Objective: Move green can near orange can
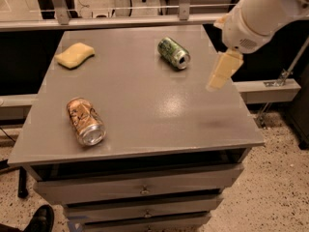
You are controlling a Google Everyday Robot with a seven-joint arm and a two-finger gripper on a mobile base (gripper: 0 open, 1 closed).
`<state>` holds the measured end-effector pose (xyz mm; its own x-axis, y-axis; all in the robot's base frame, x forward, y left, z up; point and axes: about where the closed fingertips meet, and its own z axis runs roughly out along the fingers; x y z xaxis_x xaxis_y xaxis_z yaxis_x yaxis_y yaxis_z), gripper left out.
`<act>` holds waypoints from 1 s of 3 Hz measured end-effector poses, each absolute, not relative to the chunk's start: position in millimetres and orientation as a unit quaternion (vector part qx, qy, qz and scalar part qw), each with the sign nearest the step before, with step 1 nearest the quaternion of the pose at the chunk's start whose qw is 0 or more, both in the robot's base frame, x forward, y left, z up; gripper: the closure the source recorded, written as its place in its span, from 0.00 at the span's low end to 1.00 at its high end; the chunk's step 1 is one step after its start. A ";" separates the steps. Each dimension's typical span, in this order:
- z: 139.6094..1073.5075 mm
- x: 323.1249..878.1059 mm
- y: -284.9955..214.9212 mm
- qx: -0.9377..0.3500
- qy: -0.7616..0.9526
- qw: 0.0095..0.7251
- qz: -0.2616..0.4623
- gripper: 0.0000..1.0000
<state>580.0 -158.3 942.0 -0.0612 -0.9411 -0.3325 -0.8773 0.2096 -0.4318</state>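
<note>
The green can (174, 52) lies on its side at the back of the grey table (145, 100), right of centre, silver end facing front right. The orange can (85, 121) lies on its side near the front left, silver top toward the front edge. The two cans are far apart. My gripper (220, 74) hangs from the white arm (263, 11) over the table's right side, to the right of the green can and a little nearer the front, apart from it. It holds nothing that I can see.
A yellow sponge (75, 55) lies at the back left of the table. Drawers (145, 190) sit under the tabletop. A rail (120, 21) runs behind the table. A dark shoe (39, 220) is on the floor at the bottom left.
</note>
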 end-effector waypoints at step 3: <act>920.7 741.9 -111.3 -0.501 0.772 0.389 0.041 0.00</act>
